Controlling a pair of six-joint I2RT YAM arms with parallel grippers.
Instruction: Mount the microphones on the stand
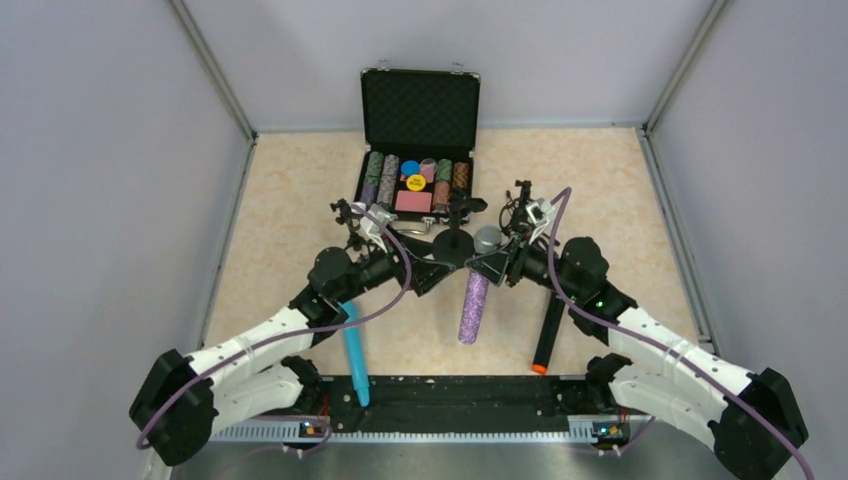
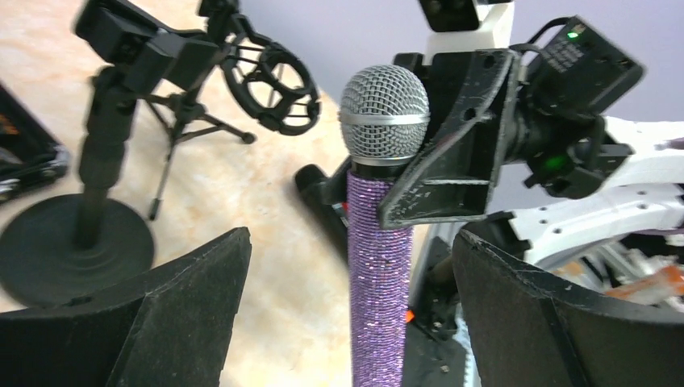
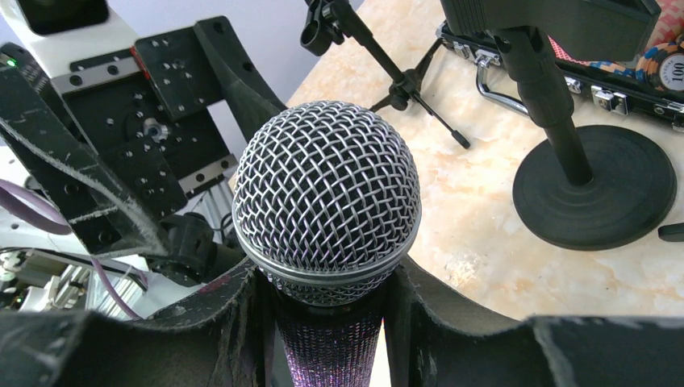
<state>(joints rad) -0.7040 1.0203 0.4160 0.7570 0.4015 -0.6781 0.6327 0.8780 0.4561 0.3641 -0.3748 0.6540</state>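
Observation:
The glittery purple microphone (image 1: 472, 300) (image 2: 379, 266) stands grille up, with my right gripper (image 1: 497, 264) (image 3: 331, 322) shut on its body just under the silver grille (image 3: 327, 193). My left gripper (image 1: 430, 270) (image 2: 352, 238) is open; its fingers (image 2: 193, 306) stop short of the purple body. The black stand (image 1: 455, 245) (image 2: 77, 242) (image 3: 597, 185) with a round base is just behind the grippers. On the table near the arm bases lie the turquoise microphone (image 1: 354, 350) and the black microphone with an orange end (image 1: 548, 335).
An open black case (image 1: 418, 105) of poker chips sits behind the stand. A small tripod holder with a ring mount (image 2: 274, 81) (image 3: 403, 76) stands by the right arm. A black rail (image 1: 450, 395) runs along the near edge.

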